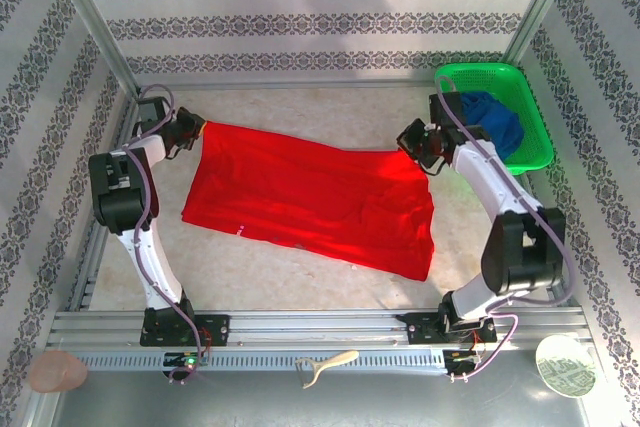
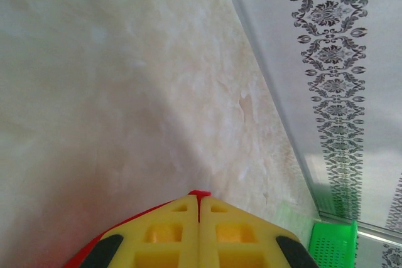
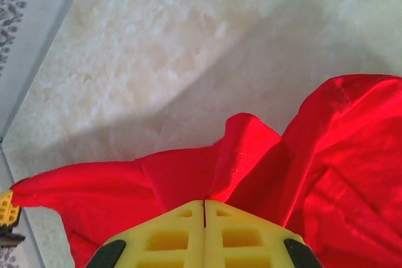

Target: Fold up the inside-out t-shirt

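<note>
Left gripper (image 2: 200, 196) and right gripper (image 3: 204, 204) clamp seemingly plain t-shirt (image 1: 310, 197).

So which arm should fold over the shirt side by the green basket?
Right, probably: the right gripper is shut on the t-shirt corner beside the green basket; the left gripper pinches the opposite corner.

T-shirt (image 1: 310, 197) on table (image 1: 300, 107), basket (image 1: 535, 137) far right
</note>
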